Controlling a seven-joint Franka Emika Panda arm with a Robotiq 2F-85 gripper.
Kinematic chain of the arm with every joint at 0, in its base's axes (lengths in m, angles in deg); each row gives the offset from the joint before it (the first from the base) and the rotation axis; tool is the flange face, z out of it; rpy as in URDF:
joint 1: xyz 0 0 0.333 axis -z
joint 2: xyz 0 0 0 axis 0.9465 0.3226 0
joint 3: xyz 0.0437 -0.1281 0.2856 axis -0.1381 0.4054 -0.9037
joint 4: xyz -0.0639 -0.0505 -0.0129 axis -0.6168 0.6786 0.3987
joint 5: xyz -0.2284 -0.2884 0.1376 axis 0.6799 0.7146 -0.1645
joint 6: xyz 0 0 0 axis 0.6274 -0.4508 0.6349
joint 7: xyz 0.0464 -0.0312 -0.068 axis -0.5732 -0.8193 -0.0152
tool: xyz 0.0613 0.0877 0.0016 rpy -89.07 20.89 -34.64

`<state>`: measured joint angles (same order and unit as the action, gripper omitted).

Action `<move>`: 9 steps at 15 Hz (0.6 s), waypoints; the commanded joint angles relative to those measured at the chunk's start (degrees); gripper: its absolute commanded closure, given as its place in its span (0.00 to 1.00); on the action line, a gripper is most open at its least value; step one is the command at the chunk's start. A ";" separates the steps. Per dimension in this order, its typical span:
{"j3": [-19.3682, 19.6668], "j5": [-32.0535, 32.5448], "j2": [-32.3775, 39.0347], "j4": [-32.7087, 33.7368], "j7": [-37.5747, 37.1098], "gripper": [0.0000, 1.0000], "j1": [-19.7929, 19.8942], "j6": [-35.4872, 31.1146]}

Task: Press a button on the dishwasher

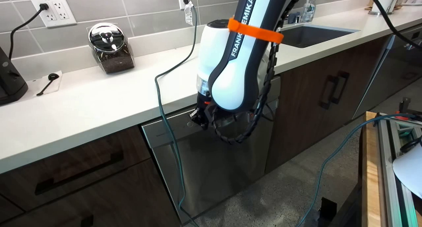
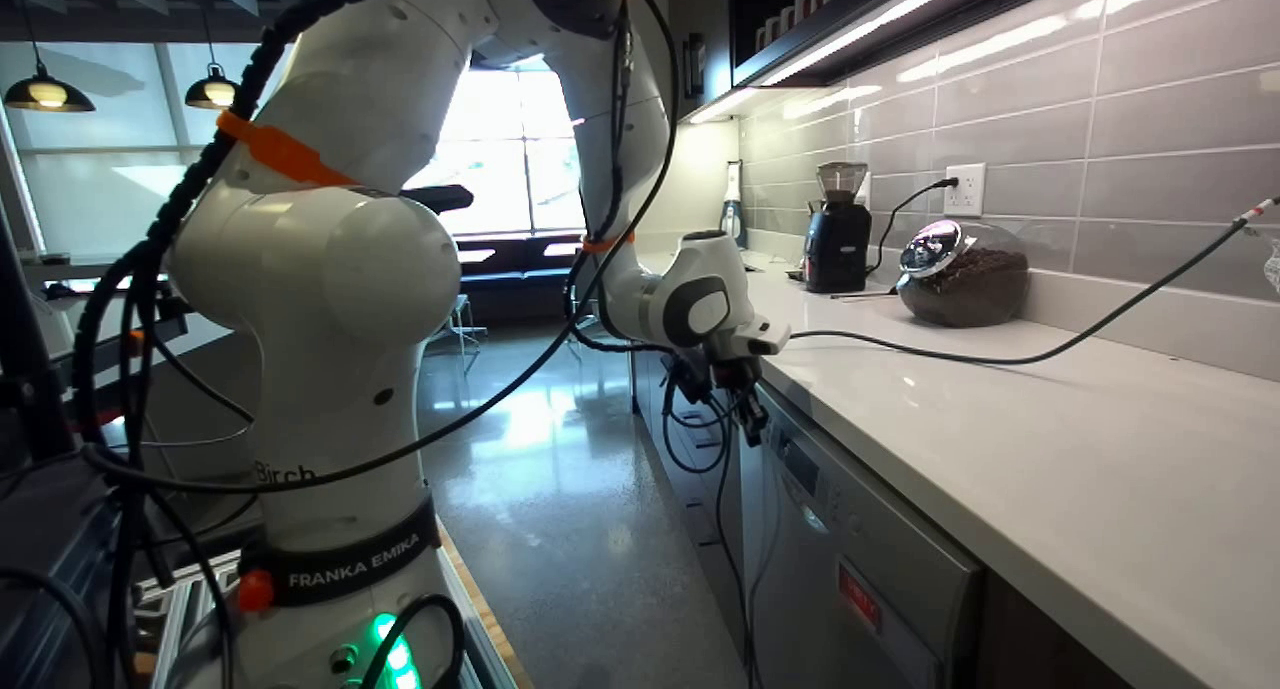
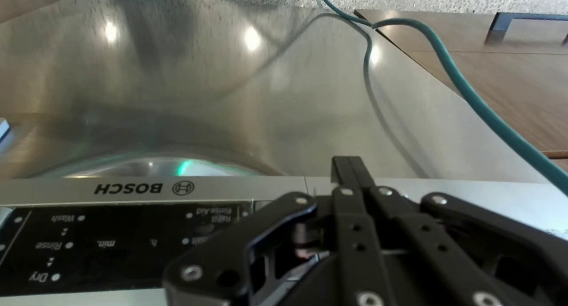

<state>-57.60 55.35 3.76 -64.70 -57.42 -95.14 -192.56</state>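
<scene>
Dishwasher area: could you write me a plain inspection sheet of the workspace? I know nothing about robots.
Surface: pale counter, above the dishwasher.
Job's things: dishwasher closed; labelled control strip along its top.
Clutter: shiny-lidded jar and black grinder on the counter.
Grippers: one gripper, shut, close to the control strip; nothing seen held, contact can't be told.
Cables: teal cable crosses the counter and hangs in front of the dishwasher; black cable runs along the arm.
Surroundings: tiled wall, sink, dark wood cabinets.

This is a kitchen, shown by a Bosch dishwasher (image 1: 217, 167) beneath a long pale worktop (image 1: 105, 98), an inset sink (image 1: 300, 36), tiled backsplash (image 2: 1025, 119), wood-fronted cabinets (image 1: 298, 111), a coffee grinder (image 2: 838, 244) and a jar of coffee beans (image 2: 968, 281).
</scene>
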 commanded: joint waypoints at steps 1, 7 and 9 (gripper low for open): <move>-0.06 -1.28 1.72 1.09 0.92 1.00 0.02 -1.68; 1.35 -1.14 1.68 1.24 0.76 1.00 -0.53 -1.74; 1.55 -1.14 1.65 1.29 0.80 1.00 -0.44 -1.81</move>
<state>-56.58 55.34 4.23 -63.94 -57.42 -95.14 -192.56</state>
